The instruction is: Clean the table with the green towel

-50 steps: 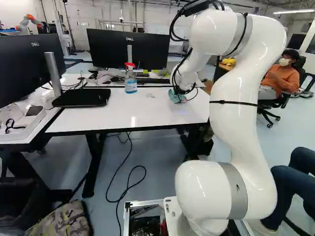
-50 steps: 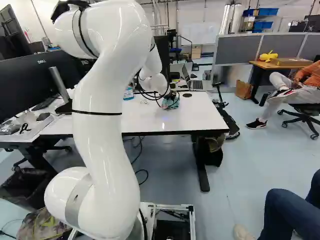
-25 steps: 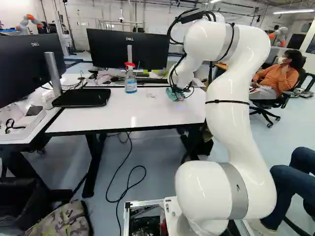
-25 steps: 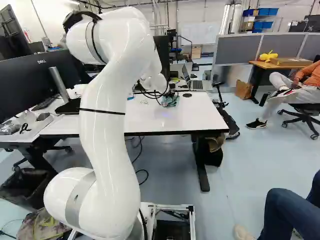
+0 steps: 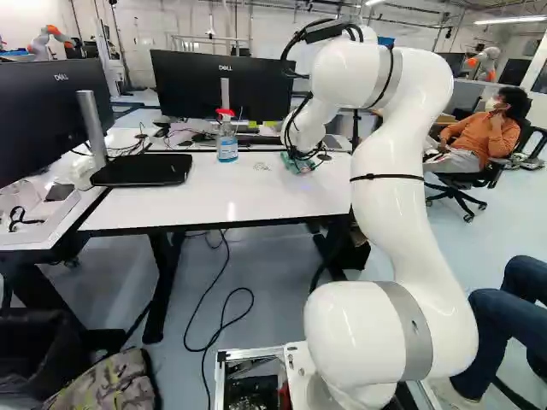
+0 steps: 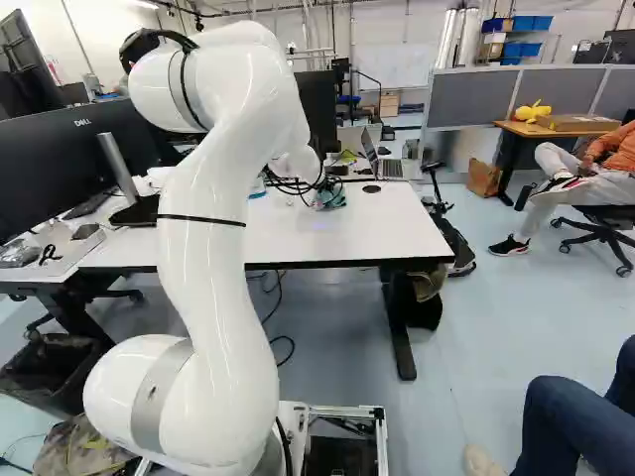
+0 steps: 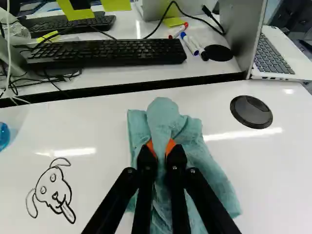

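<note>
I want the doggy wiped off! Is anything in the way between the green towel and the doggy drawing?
Nothing that I can see. The gripper holds the towel on the same white table as the dog drawing. The spray bottle stands on the drawing's other side.
</note>
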### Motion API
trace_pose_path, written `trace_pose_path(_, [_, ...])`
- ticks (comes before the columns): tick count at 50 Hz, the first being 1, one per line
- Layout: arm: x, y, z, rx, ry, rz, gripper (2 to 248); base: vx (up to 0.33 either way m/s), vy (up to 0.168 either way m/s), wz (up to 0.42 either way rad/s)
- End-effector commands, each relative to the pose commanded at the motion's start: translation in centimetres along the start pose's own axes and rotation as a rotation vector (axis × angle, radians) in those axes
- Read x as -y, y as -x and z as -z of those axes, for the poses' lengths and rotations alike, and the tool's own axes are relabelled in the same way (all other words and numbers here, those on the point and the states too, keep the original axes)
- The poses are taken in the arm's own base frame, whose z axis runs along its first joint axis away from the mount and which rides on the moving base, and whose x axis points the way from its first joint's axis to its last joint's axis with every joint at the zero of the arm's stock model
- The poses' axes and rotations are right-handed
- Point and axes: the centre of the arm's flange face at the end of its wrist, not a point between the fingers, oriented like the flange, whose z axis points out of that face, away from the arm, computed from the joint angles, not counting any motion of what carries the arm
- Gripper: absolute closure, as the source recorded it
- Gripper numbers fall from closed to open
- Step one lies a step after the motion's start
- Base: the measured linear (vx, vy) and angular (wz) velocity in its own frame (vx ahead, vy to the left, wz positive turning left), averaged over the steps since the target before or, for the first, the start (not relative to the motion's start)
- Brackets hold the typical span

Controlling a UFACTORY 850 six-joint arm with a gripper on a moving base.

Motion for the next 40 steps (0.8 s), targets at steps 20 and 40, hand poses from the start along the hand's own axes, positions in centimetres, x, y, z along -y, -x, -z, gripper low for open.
trace_pose_path(20, [2.1,1.3,2.1,0.021,-0.025,0.02,213,0.0,0.0,0.0])
trace_pose_path(40, [1.9,3.2,5.3,0.05,-0.024,0.02,213,0.0,0.0,0.0])
